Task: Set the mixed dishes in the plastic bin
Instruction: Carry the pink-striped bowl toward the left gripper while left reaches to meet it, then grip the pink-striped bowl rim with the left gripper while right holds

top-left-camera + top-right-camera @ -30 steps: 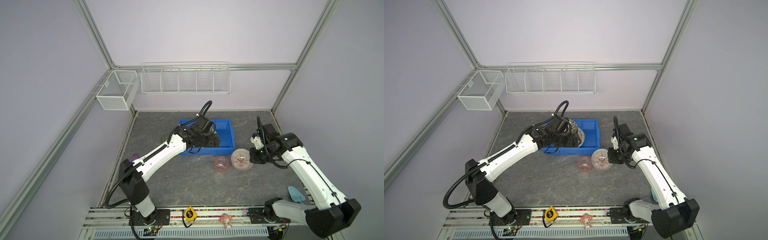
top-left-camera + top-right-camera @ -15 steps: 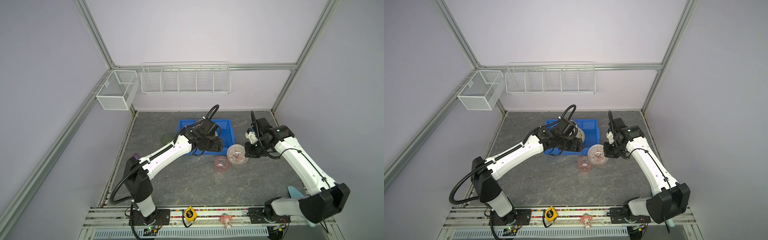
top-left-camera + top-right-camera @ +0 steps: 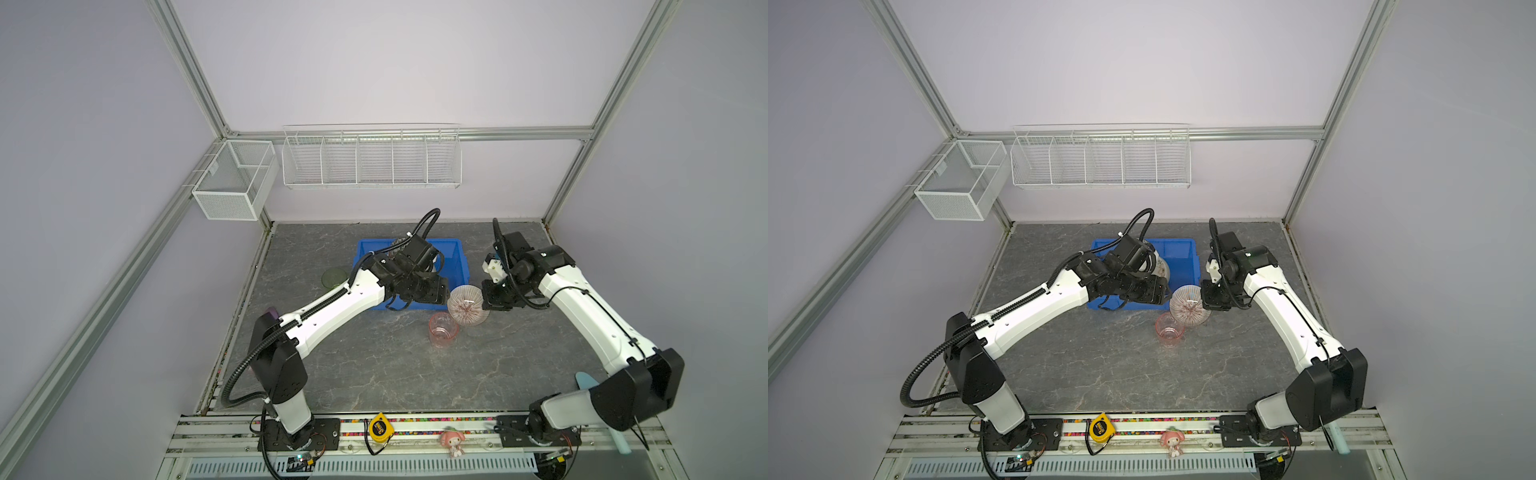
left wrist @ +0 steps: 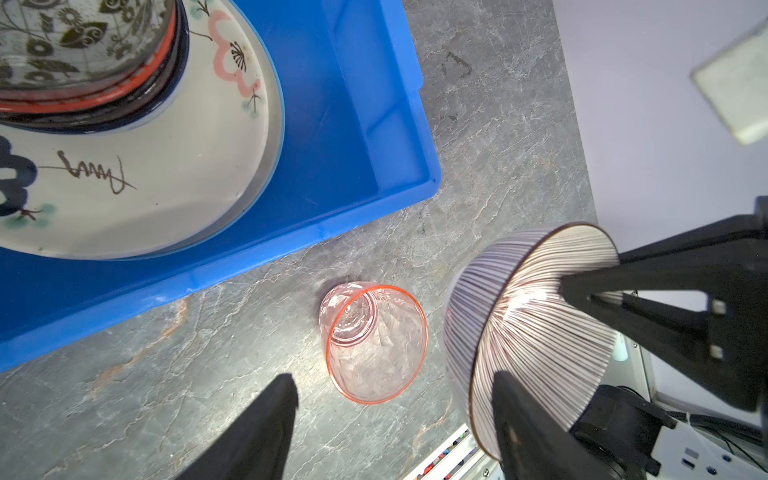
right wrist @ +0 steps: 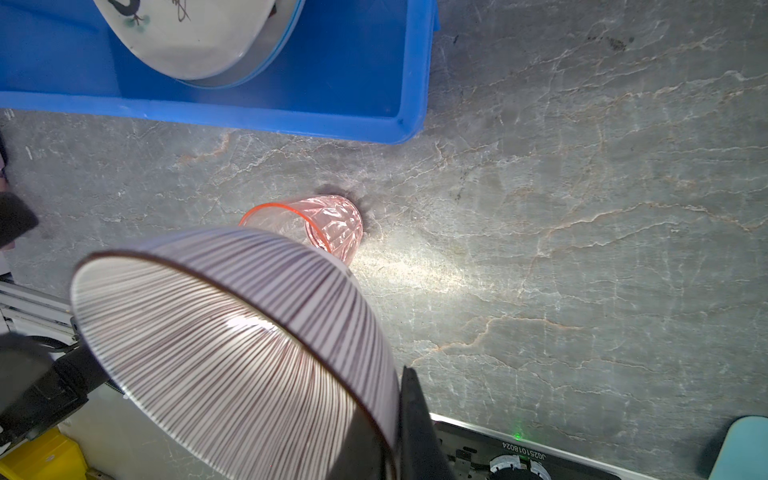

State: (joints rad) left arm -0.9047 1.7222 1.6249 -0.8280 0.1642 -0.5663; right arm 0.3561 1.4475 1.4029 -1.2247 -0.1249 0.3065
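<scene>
Bowl with fine stripes (image 3: pixel 468 305) hangs tilted in the right gripper (image 3: pixel 486 300), whose jaws are pinched on its rim, one finger inside and one outside. I judge that rim hold lifts it clear of the tabletop (image 3: pixel 374 365) for a short carry to the left gripper, just to its far left. The left gripper (image 4: pixel 395 380) hovers with jaws apart and empty over the pink cup (image 4: pixel 374 345), which sits just near of the bin's near right corner; it is probably lining up to take the striped bowl from the right gripper. Inside the bin, a painted cream plate (image 4: pixel 145 178) carries a smaller patterned bowl (image 4: pixel 75 41), stacked to save room. A green dish (image 3: pixel 334 277) sits on the tabletop left of the bin. The tabletop is grey, veined and flat. Lilac walls and an aluminium frame enclose it, with white wire baskets (image 3: pixel 372 158) on the far wall.
</scene>
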